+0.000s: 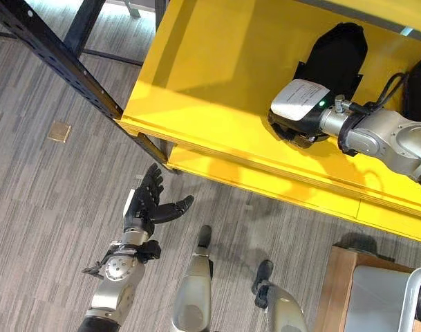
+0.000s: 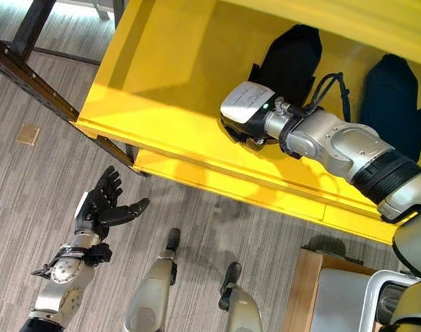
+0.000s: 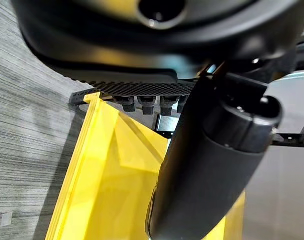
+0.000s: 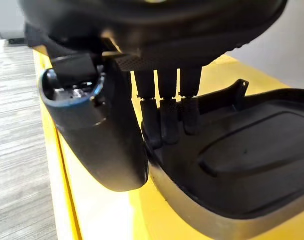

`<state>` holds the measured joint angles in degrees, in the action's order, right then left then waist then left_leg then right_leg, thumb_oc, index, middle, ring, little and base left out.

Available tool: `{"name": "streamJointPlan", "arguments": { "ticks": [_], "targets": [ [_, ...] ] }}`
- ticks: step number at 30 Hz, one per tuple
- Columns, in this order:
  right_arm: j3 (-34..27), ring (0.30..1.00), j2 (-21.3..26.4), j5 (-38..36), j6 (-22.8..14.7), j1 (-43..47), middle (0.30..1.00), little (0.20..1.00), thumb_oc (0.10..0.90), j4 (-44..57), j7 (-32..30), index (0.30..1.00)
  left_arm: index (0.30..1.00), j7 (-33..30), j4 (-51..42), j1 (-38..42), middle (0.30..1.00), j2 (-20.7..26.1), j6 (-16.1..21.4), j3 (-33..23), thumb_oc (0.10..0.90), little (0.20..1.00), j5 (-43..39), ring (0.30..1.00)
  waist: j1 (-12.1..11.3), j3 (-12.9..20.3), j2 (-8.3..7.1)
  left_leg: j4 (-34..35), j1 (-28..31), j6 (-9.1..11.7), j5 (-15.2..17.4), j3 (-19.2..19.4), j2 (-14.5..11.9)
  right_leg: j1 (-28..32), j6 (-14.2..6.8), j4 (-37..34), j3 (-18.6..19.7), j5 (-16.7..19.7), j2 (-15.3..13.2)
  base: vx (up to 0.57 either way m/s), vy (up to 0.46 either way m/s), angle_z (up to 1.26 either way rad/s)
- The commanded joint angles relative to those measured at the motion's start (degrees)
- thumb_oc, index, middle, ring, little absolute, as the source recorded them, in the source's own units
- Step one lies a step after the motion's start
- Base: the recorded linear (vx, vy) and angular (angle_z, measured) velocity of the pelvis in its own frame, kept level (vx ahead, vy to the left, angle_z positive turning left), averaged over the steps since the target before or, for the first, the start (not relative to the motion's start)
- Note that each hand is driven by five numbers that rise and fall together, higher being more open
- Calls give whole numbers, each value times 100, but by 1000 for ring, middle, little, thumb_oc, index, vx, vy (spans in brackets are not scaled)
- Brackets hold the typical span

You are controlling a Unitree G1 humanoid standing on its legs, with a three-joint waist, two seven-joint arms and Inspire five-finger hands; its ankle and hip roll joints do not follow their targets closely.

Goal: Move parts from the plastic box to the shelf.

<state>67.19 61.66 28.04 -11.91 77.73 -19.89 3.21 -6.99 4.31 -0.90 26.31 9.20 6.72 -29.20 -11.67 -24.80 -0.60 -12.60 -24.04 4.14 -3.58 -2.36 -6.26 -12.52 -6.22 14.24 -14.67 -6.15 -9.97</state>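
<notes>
Two black moulded parts lie on the yellow shelf; entries run from the robot outward.

Nearest: left hand point(image 1: 149, 204), high over the grey floor point(image 1: 44, 207), short of the shelf's front edge. Fingers straight and spread, thumb out, holding nothing. Idle.

Nearest, at the robot's right: a wooden stand point(image 1: 345, 287) carrying a pale container point(image 1: 412, 297) cut off at the view's edge. Whether this is the plastic box of the task cannot be told; no contents are visible.

Middle: yellow shelf point(image 1: 196, 83), a broad tray with a raised front lip, on a dark perforated metal frame point(image 1: 72, 66).

On the shelf: right hand point(image 2: 243, 111), arm reaching in over the lip. The right wrist view shows its fingers point(image 4: 161, 117) curled over the rim of a black part point(image 4: 241, 150) with the thumb beside it, so the hand grasps the part. The part rests on or just above the shelf floor; which, cannot be told.

Farther right: a second black part point(image 2: 393, 93), lying about equally deep on the shelf, apart from the first.

Stage, judged: placing; release not yet made.

Risks, judged: letting go while the part is tilted could let it slide toward the front lip. Fingers hooked on the rim could drag the part out on withdrawal. Moving right could knock the second part.
</notes>
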Motion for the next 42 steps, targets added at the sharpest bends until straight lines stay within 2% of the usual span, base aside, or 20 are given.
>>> {"name": "streamJointPlan", "arguments": {
  "ticks": [1,8,9,11,33,42],
  "targets": [
    [-8,300,206,-102,110,1064,300,300,400,371,-336,300,1000,-43,-632,-26,1000,453,639,-150,900,1000,-244,1000,-73,396,-150,-406,-496,505,-66,-281,-604,279,-211,145,53,-127,-490,51,-26,7],
    [-63,300,203,-111,98,964,300,300,400,453,-300,300,1000,-64,-647,4,1000,435,634,-178,900,1000,-239,1000,-105,371,-144,-505,-546,500,-19,-305,-575,261,-199,238,21,-188,-504,18,-6,7],
    [-82,605,196,-144,92,923,605,605,618,455,-274,605,1000,-61,-635,13,1000,438,630,-172,900,1000,-237,1000,-102,363,-144,-528,-554,500,-10,-301,-573,256,-197,255,25,-197,-505,0,0,0],
    [-120,1000,176,-233,88,858,1000,1000,900,480,-203,1000,1000,-54,-650,12,1000,443,625,-176,900,1000,-237,1000,-104,348,-137,-551,-562,502,-3,-307,-567,248,-193,276,35,-210,-501,0,0,0],
    [-597,1000,13,-324,132,445,1000,1000,900,186,-377,1000,1000,-69,-658,30,1000,413,652,-241,900,1000,-254,1000,-6,287,-112,-602,-531,460,49,-254,-591,207,-183,275,130,-172,-493,0,0,-1],
    [-652,1000,42,-291,170,548,1000,1000,900,103,-513,1000,1000,-59,-701,2,1000,447,649,-269,900,1000,-252,1000,25,284,-122,-621,-549,446,52,-239,-603,200,-185,253,142,-146,-495,0,0,0]
  ]
}}
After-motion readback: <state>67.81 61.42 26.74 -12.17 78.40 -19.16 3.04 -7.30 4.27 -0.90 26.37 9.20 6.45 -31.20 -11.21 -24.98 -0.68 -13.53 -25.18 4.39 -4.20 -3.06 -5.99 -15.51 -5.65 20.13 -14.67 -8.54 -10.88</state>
